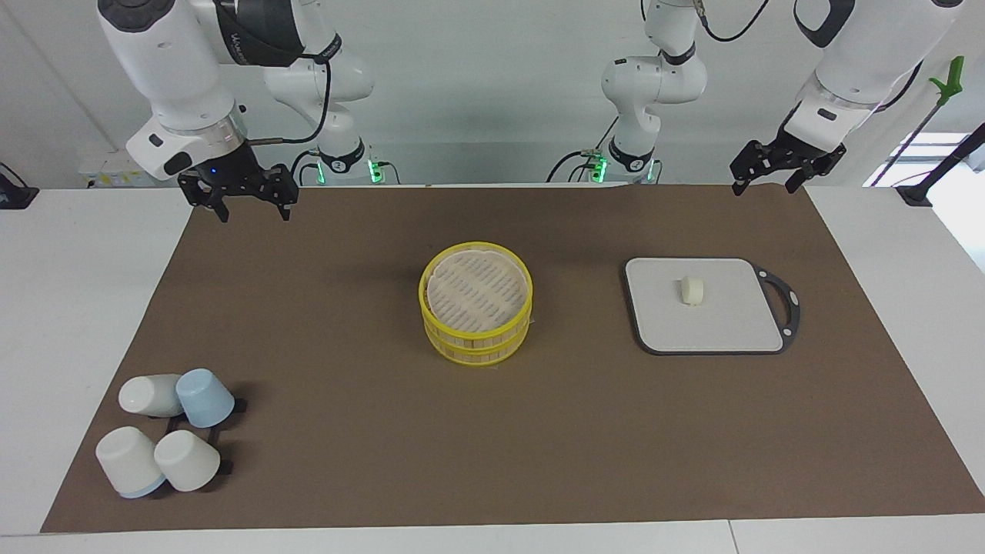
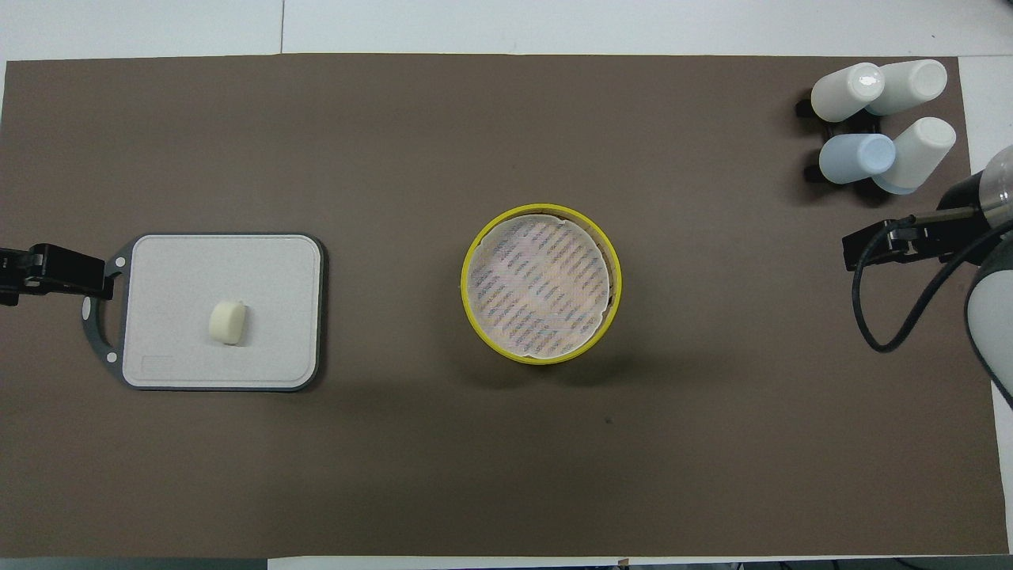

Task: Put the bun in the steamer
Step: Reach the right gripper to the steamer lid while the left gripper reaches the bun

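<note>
No step of the transfer has begun: both arms hang raised over the two ends of the brown table mat (image 1: pixel 492 431), neither touching anything. The left gripper (image 1: pixel 766 176) is up in the air over the mat's edge at the left arm's end, its black fingers spread and empty; the right gripper (image 1: pixel 246 201) hangs likewise over the mat's edge at the right arm's end, fingers apart and holding nothing. The small cream-white rounded dough bun (image 1: pixel 691 291) lies on its side on the grey rectangular cutting board with the dark looped handle (image 1: pixel 723 327), just above the board's centre in the facing view. At about 9 o'clock from the bun in that view, well apart from the board, stands the round two-tier steamer with bright yellow rims and tan slatted sides (image 1: pixel 476 338), its pale slatted top bare. Farthest out, toward the right arm's end, four white and pale-blue cups (image 1: pixel 171 435) lie tipped together on a black rack. The next move, by judgement, falls to the left arm: descend over the bun, close lightly on the soft dough, lift, and carry it to the steamer top. The facing view shows the steamer's stacked tiers and both grippers' height above the table; the overhead view shows little of the arms, but gives the bun's placement on the board squarely.
</note>
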`<action>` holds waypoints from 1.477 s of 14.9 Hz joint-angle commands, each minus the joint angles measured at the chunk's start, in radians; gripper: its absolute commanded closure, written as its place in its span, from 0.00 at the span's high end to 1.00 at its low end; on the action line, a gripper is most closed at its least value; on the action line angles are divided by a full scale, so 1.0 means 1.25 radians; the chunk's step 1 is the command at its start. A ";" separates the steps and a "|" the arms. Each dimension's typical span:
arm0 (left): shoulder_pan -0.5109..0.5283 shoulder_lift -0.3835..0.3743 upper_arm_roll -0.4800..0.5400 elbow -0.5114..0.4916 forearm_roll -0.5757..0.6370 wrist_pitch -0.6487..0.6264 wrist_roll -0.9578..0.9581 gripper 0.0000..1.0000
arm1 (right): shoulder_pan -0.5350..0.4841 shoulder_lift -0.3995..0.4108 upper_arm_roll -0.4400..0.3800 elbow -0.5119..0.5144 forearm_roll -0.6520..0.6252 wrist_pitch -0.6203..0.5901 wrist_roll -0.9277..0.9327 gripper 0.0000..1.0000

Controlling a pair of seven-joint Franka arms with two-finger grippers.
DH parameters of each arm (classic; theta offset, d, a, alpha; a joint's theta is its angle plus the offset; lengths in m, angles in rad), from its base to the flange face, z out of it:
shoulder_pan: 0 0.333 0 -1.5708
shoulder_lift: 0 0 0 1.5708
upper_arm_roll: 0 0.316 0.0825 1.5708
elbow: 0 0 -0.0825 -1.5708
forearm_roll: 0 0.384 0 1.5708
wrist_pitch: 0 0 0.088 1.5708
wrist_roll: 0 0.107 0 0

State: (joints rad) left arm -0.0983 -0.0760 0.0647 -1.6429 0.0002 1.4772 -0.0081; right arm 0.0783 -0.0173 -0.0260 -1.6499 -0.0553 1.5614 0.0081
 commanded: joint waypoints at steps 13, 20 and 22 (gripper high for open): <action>-0.005 -0.120 0.005 -0.533 0.002 0.489 0.050 1.00 | 0.015 -0.028 0.046 0.009 0.054 -0.041 -0.010 1.00; -0.015 0.055 0.003 -0.621 0.002 0.786 0.081 1.00 | 0.370 0.354 0.056 0.337 0.037 0.039 0.305 1.00; -0.022 0.060 0.003 -0.623 0.002 0.792 0.092 1.00 | 0.418 0.431 0.060 0.352 0.032 0.148 0.425 1.00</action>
State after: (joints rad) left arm -0.1018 -0.0011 0.0570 -2.4144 0.0001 2.4399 0.0839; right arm 0.5624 0.3597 0.0540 -1.3450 0.0032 1.6908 0.4429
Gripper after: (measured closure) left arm 0.000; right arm 0.000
